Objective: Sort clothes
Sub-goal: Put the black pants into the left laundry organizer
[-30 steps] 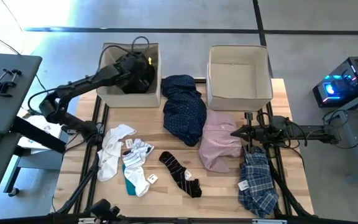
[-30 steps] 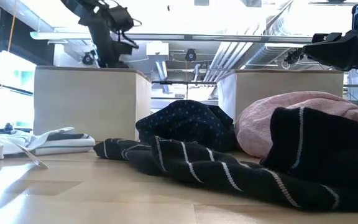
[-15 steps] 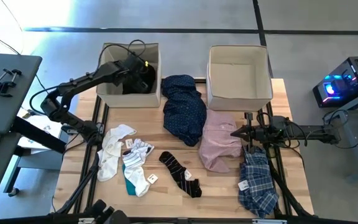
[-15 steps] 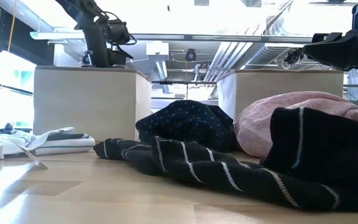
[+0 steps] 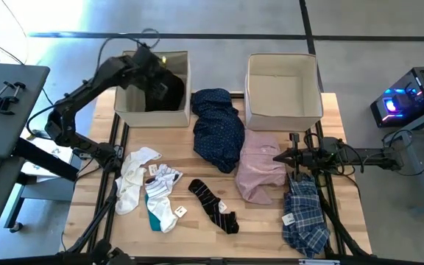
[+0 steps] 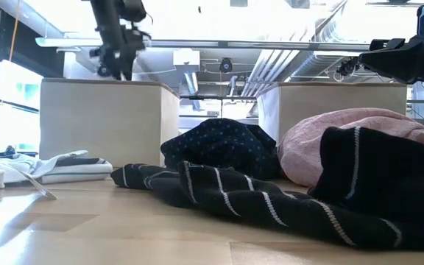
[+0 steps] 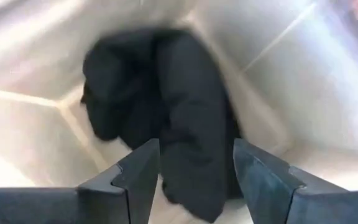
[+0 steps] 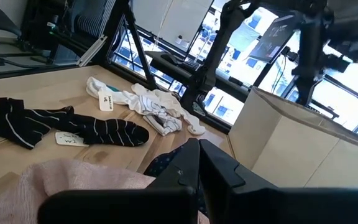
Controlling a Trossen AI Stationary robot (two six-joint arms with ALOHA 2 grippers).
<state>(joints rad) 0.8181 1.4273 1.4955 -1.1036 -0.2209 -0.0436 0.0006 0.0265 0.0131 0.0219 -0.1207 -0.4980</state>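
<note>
Clothes lie spread across our table: the navy dotted shirt [image 5: 217, 126] between the two beige boxes, the pale pink shirt [image 5: 260, 165] and blue-white plaid shirt [image 5: 305, 215] toward our right, the black striped socks [image 5: 213, 206] and white and teal socks [image 5: 151, 189] along the front. Our left gripper [image 7: 195, 177] hangs over the left box [image 5: 129, 109] with its fingers spread and empty, the black garment [image 7: 166, 124] lying loose inside below them. Our right gripper [image 5: 280, 157] waits over the pink shirt's edge, fingers closed on nothing.
</note>
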